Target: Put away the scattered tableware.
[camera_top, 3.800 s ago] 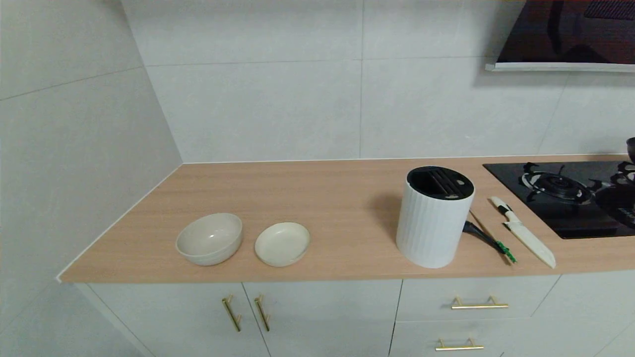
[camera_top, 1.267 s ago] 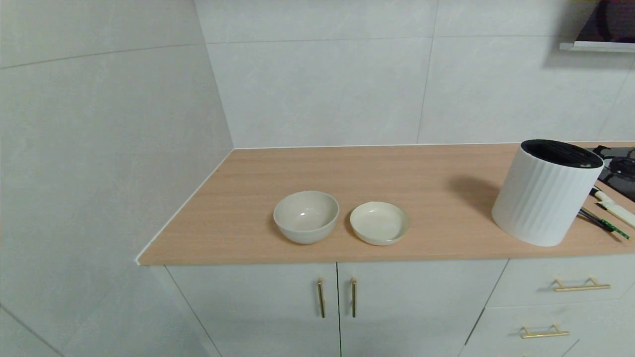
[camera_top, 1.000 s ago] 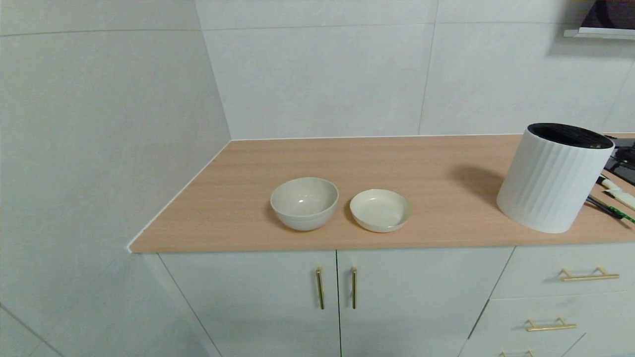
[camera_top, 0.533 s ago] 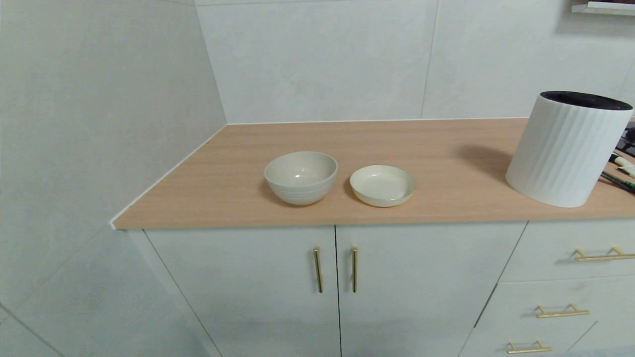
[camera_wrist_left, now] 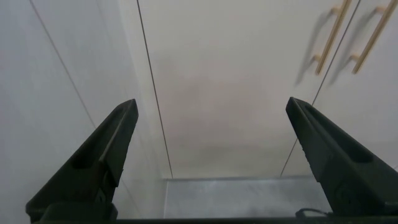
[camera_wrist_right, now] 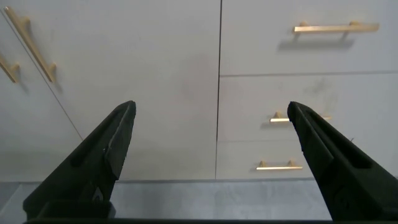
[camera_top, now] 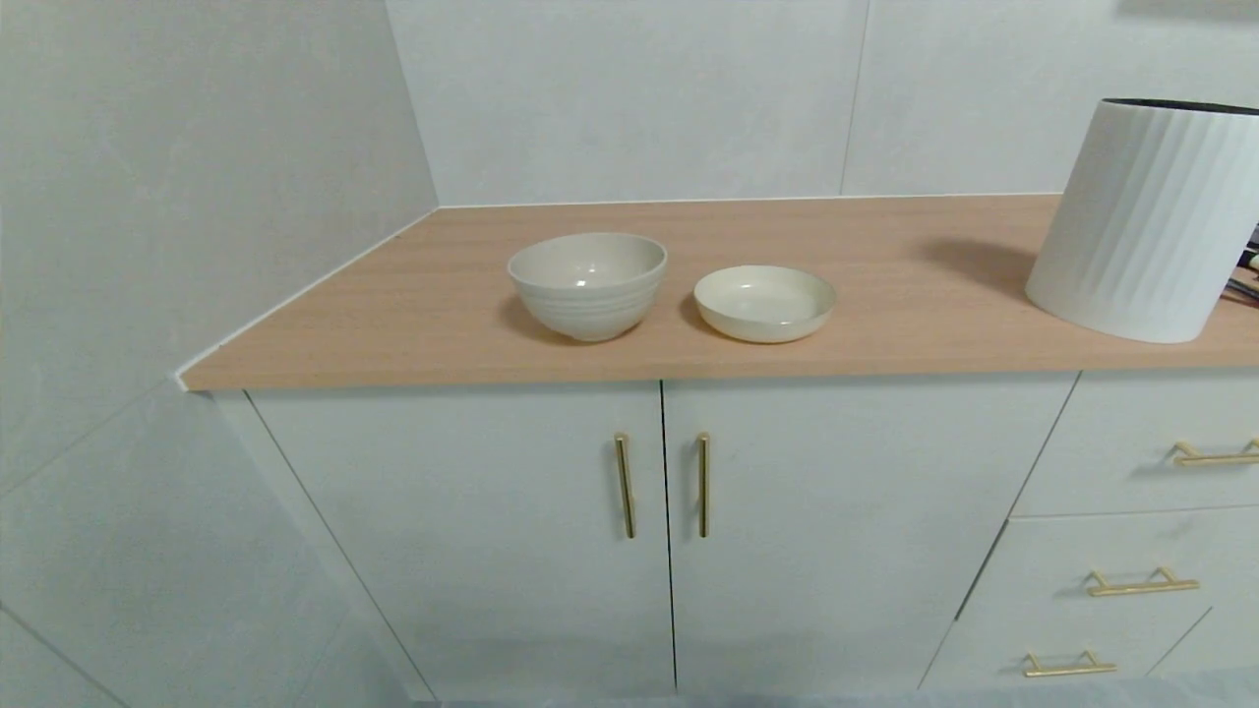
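On the table (camera_top: 885,241): a wooden top along a tiled wall, carrying 2 pieces of tableware and 1 tall container.
Bowl (camera_top: 587,285): pale grey-beige, deep, ribbed low on the outside, upright and empty. It stands toward the left of the table, near the front edge.
Dish (camera_top: 764,303): cream, shallow, upright and empty. It sits just right of the bowl with a narrow gap between them, not touching.
Holder (camera_top: 1146,221): white, ribbed and cylindrical with a dark top rim. It stands at the far right of the table, well apart from the dish, cut off by the edge of the head view.
Cabinet doors (camera_top: 472,531): 2 white doors below the bowl and dish, shut, each with 1 upright gold door handle (camera_top: 624,486) beside the middle seam.
Drawers (camera_top: 1102,462): white, stacked to the right of the cabinet doors, shut, with horizontal gold bars (camera_top: 1141,585).
Left claw (camera_wrist_left: 210,106): 2 dark fingers (camera_wrist_left: 106,155) spread wide apart, nothing between them. It is low down, facing the white cabinet front.
Right claw (camera_wrist_right: 210,107): likewise wide apart and empty, low down, facing the drawer fronts.
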Tool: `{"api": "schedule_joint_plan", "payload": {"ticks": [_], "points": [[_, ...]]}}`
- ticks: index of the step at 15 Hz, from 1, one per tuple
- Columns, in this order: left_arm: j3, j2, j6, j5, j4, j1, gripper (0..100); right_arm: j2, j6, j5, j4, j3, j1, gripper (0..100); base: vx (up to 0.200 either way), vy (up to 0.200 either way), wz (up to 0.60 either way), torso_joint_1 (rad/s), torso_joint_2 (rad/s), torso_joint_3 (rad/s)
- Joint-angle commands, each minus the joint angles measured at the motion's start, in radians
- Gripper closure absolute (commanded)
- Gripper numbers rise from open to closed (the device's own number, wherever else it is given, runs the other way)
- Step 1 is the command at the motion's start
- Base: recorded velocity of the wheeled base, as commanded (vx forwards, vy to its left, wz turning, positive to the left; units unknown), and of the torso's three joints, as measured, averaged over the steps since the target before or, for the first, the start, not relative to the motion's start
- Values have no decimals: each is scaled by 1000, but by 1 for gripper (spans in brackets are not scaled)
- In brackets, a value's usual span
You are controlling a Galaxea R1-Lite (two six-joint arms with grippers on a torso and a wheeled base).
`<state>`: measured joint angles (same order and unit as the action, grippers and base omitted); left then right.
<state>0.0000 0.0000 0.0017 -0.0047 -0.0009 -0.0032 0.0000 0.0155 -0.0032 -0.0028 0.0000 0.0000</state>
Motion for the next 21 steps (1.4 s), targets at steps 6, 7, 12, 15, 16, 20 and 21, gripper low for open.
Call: {"api": "schedule_joint_plan", "payload": {"ticks": [6, 7, 12, 15, 16, 20, 21], "points": [[0, 0, 0, 0, 1, 0, 0, 2, 0, 0, 0, 0, 0, 0, 0, 0, 0, -108, 417, 297], [0, 0, 0, 0, 1, 0, 0, 2, 0, 0, 0, 0, 0, 0, 0, 0, 0, -32, 149, 110], [0, 0, 0, 0, 1, 0, 0, 2, 0, 0, 0, 0, 0, 0, 0, 0, 0, -5, 24, 18], [0, 0, 0, 0, 1, 0, 0, 2, 0, 0, 0, 0, 0, 0, 0, 0, 0, 0, 0, 0], [0, 0, 0, 0, 1, 0, 0, 0, 1, 0, 0, 0, 0, 0, 0, 0, 0, 0, 0, 0], [0, 0, 0, 0, 1, 0, 0, 2, 1, 0, 0, 0, 0, 0, 0, 0, 0, 0, 0, 0], [0, 0, 0, 0, 1, 0, 0, 2, 3, 0, 0, 0, 0, 0, 0, 0, 0, 0, 0, 0]]}}
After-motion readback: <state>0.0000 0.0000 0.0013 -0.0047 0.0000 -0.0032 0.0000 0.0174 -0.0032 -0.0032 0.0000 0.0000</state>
